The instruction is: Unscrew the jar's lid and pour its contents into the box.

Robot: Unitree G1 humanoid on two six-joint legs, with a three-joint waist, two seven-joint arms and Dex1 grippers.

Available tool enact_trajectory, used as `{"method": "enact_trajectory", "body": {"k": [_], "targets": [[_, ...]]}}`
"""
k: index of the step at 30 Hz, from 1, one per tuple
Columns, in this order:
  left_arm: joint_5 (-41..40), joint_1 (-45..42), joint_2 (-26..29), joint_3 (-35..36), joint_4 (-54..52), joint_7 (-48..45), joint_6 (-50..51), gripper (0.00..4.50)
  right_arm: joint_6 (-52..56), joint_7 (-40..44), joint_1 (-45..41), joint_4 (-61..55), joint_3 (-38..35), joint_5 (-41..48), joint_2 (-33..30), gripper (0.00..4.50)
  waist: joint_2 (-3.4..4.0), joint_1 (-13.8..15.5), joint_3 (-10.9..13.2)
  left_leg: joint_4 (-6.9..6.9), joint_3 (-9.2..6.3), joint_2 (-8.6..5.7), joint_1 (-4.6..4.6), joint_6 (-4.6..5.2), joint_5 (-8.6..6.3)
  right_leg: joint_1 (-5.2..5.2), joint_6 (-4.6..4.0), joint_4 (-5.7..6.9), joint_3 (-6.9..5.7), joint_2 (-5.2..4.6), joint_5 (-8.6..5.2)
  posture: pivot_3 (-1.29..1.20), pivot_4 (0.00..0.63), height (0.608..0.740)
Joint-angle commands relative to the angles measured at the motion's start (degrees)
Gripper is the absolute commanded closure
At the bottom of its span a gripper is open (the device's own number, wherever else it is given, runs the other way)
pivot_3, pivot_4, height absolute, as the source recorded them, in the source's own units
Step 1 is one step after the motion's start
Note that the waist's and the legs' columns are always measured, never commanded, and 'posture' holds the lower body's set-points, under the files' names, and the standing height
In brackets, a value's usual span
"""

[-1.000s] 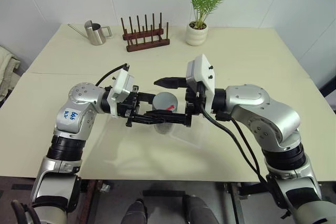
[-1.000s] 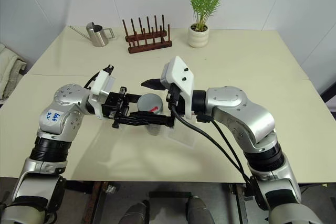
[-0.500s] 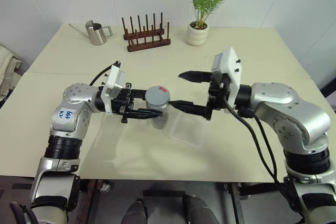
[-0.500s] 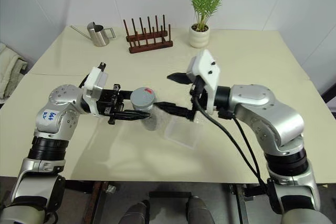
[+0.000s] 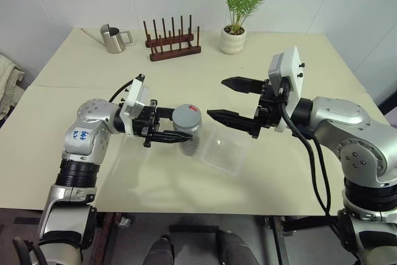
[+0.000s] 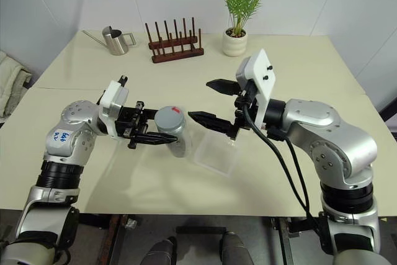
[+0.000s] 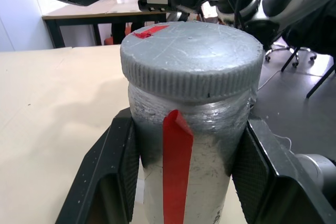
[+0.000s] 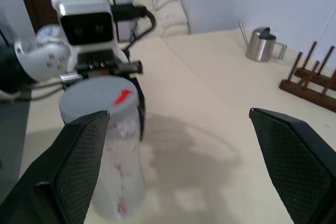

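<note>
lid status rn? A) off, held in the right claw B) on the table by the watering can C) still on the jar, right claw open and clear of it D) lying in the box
C: the grey lid sits on the jar, which the left claw clamps by its body, while the right claw stands open beside it, touching nothing.

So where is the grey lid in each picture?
Left eye view: the lid sits on the jar, just left of the middle.
Right eye view: left of the middle, also on the jar.
Left wrist view: large, in the upper middle.
Right wrist view: at the left, halfway down.
Shared landmark: the red mark on the lid's top.
</note>
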Motion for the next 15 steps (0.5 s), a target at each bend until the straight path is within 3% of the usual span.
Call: {"method": "enact_trajectory", "body": {"k": [1,7,15], "targets": [[-1.4,-1.2,-0.8,0.2,-1.3,-0.3,-0.5,2.48,-0.5,-3.3,-2.8,-1.7,1.0,1.5,3.7,0.02,0.00,0.0,0.0,0.00,0.00,0.00,0.00,0.00,0.00,-0.01,0.00,0.02,0.00,0.00,0.00,0.00,0.150,0.740],[-1.3,-1.6,-1.8,-0.2,-1.2,-0.8,-0.7,2.48,0.1,-6.0,-4.7,-1.0,6.3,0.6,10.5,0.02,0.01,0.0,0.0,-0.01,-0.01,0.02,-0.01,0.00,0.00,-0.04,-0.01,0.06,-0.01,0.01,0.00,0.00,0.150,0.740],[-1.2,-2.2,-2.0,-0.4,-0.9,-1.7,-0.9,2.48,-1.1,-4.8,-5.2,0.9,10.5,-2.2,11.7,0.02,0.00,0.0,0.0,-0.01,-0.01,0.01,-0.01,0.00,0.00,-0.04,0.00,0.06,-0.02,0.01,0.00,0.00,0.150,0.740]]}}
